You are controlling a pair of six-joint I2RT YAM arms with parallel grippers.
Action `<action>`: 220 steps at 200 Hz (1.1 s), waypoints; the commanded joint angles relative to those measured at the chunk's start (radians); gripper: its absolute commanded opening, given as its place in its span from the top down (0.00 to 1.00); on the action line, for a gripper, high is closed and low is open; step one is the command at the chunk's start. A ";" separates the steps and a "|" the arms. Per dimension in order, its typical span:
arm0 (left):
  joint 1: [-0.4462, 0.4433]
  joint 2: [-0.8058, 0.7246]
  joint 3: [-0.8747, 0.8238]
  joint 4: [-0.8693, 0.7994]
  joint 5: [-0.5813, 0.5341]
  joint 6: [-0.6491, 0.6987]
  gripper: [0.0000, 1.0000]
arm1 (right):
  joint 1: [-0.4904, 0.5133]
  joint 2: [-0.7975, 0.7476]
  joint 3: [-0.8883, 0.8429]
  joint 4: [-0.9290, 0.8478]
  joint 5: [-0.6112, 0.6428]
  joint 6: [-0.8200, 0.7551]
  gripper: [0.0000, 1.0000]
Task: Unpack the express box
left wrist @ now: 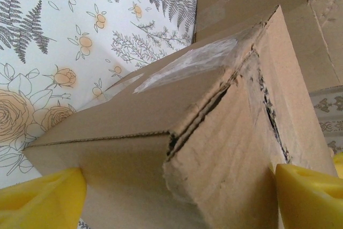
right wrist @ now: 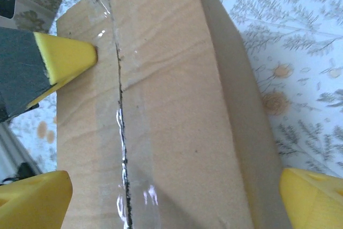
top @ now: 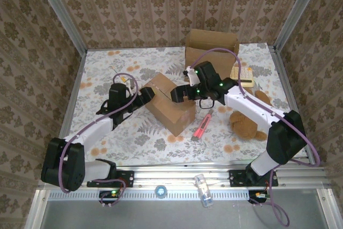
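Observation:
The express box (top: pixel 170 108) is a brown carton lying flat mid-table, and the clear tape along its top seam (right wrist: pixel 122 132) is slit. At the box's left end my left gripper (top: pixel 146 96) has its jaws astride a torn corner (left wrist: pixel 177 148), both yellow pads touching cardboard. One of its fingertips (right wrist: pixel 64 57) rests on the box top beside the seam. My right gripper (top: pixel 181 94) hovers over the far right end. Its jaws stand wide open on either side of the box (right wrist: pixel 177 79), not squeezing it.
A second, open carton (top: pixel 211 46) stands at the back. A brown teddy bear (top: pixel 246 122), a red utility knife (top: pixel 202 125) and a yellow pad-like item (top: pixel 242 74) lie to the right. A small bottle (top: pixel 202 189) rests on the front rail.

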 commanded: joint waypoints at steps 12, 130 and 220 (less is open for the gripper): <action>0.004 0.034 -0.036 -0.026 -0.009 0.000 0.13 | 0.064 0.046 0.144 -0.242 0.258 -0.147 0.00; 0.004 0.057 -0.045 0.004 0.012 -0.003 0.11 | 0.201 0.244 0.379 -0.422 0.605 -0.223 0.00; 0.004 0.070 -0.029 0.024 0.079 -0.001 0.00 | 0.242 0.329 0.442 -0.468 0.782 -0.192 0.08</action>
